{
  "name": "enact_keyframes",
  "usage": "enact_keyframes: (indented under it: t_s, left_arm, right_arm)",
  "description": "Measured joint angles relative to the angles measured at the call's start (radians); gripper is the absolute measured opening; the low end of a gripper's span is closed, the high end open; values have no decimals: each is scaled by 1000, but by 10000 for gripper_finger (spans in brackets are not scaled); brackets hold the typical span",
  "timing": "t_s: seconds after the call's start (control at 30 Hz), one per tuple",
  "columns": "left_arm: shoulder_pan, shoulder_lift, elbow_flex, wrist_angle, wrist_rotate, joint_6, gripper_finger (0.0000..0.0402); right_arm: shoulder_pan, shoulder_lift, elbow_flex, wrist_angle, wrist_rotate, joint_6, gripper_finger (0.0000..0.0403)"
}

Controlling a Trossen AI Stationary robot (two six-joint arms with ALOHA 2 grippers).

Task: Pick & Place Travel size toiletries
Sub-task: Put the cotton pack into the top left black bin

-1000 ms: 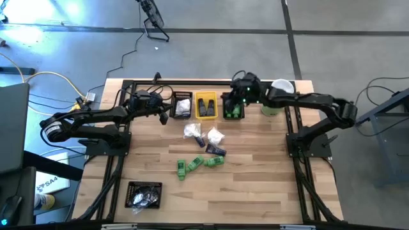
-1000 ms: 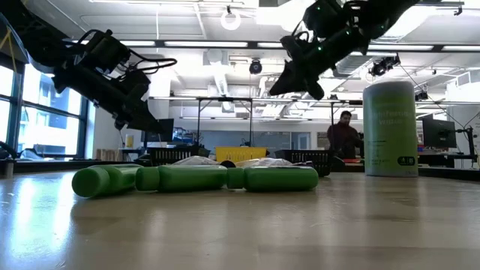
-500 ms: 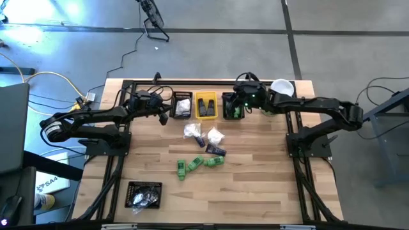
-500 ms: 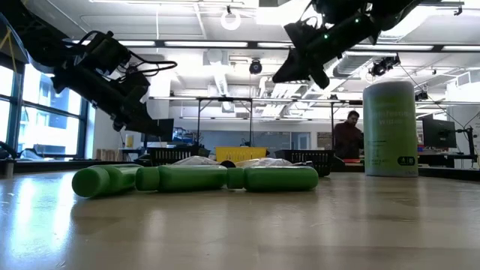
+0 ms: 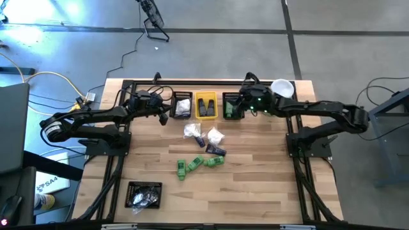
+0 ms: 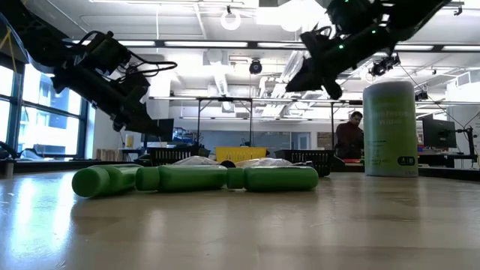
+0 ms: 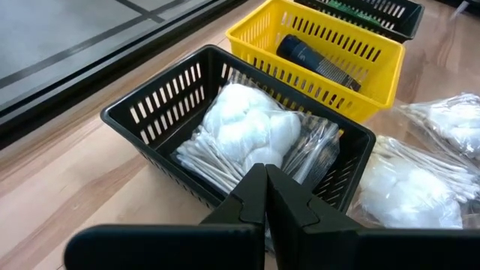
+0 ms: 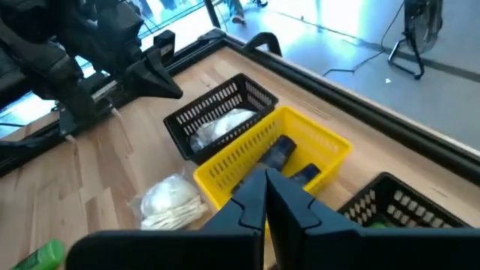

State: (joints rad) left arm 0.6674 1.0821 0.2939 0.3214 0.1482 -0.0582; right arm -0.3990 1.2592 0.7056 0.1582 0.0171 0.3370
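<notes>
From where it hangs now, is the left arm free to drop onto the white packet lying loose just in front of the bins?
Probably yes. The left gripper, jaws shut and empty, hangs beside the black bin, and the white packet lies close by in the open with nothing over it. The jaws must open first.

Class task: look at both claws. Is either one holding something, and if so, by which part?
Nothing is held. The left claw is shut and empty above the black basket; the right claw is shut and empty above the black basket with the green items.

Both arms are matte black with chunky jointed housings, thin black cables looping behind the left gripper (image 5: 167,117), small green lights, possibly status LEDs, glowing behind the right gripper (image 5: 239,106), and smooth wedge-shaped fingers (image 7: 289,206).
</notes>
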Motion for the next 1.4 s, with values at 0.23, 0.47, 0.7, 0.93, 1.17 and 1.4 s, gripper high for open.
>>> enact_keyframes:
  t_s: [0.23, 0.47, 0.7, 0.93, 1.17, 1.4]
  left_arm:
    - [0, 0, 0, -17, 0, 0, 0]
    - [0, 0, 0, -33, 0, 0, 0]
    - [0, 0, 0, -66, 0, 0, 0]
    - [0, 0, 0, -71, 0, 0, 0]
    - [0, 0, 0, -71, 0, -3, 0]
    - [-40, 0, 0, -14, -12, -25, 0]
  right_arm:
    - [-66, -191, -112, -3, -34, -25, 2]
    - [-138, -377, -219, -26, -118, -30, 2]
    - [-180, -492, -265, -55, -156, -55, 2]
    - [-200, -552, -265, -110, -157, -80, 2]
    - [-220, -605, -264, -166, -210, -80, 2]
    - [-226, -655, -264, -217, -228, -82, 2]
